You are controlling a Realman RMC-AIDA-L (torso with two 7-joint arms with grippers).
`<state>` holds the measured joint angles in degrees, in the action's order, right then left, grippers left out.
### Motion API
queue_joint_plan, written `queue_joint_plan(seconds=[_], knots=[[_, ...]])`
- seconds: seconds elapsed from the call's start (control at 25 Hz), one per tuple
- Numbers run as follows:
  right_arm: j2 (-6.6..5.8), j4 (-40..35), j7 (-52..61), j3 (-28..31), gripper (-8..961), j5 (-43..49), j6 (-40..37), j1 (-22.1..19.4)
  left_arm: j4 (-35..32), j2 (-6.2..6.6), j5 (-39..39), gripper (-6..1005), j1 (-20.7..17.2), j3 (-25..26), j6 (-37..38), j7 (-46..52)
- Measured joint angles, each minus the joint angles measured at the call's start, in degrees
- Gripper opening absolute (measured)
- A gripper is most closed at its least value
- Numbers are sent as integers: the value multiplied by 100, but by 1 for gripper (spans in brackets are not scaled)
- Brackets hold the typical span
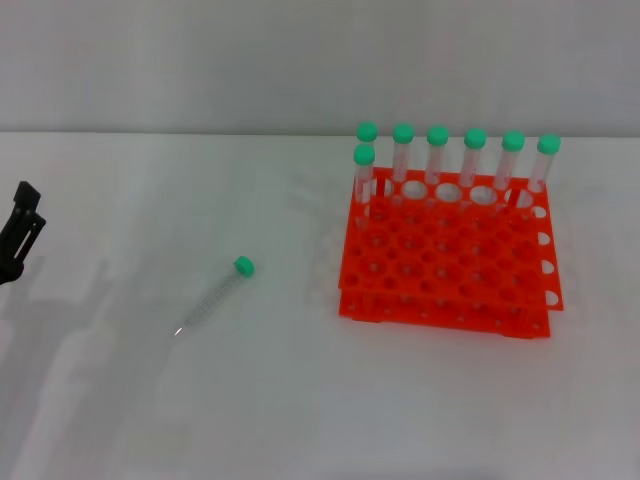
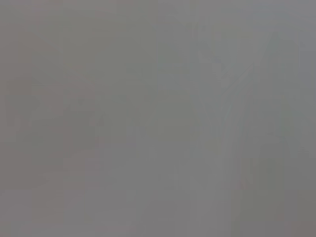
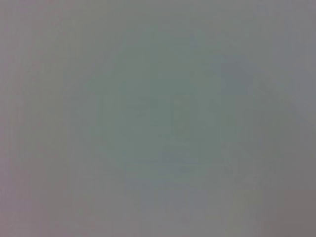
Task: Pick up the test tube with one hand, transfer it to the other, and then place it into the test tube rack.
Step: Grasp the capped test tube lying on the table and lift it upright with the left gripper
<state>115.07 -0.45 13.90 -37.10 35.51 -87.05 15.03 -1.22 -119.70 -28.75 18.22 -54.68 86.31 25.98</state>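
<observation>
A slim clear test tube [image 1: 214,296] with a green cap lies flat on the white table, left of centre in the head view, its cap toward the far right and its pointed tip toward me. The orange-red test tube rack [image 1: 445,262] stands to its right, with several green-capped tubes [image 1: 437,152] upright along its back rows. My left gripper [image 1: 20,235] shows as a black hand at the far left edge, well away from the lying tube and holding nothing that I can see. My right gripper is out of view. Both wrist views show only plain grey.
The white table [image 1: 320,410] runs to a pale wall at the back. The front rows of the rack's holes hold no tubes.
</observation>
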Motion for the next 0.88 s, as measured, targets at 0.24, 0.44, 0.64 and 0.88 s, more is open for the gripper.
queue_joint_plan(seconds=[0.24, 0.44, 0.64, 0.88], knots=[[-3, 3, -1, -7, 871, 0, 19, 8, -1, 21, -33, 884, 46, -8, -7, 151], [-3, -20, -1, -8, 871, 0, 22, 28, -12, 40, -128, 878, 82, -8, -50, 328], [-3, -25, -1, -8, 871, 0, 40, 34, -51, 44, -179, 872, 110, -8, -57, 352], [-3, -34, -1, 10, 871, 0, 54, 53, -189, 151, -324, 864, 81, -19, -100, 932]])
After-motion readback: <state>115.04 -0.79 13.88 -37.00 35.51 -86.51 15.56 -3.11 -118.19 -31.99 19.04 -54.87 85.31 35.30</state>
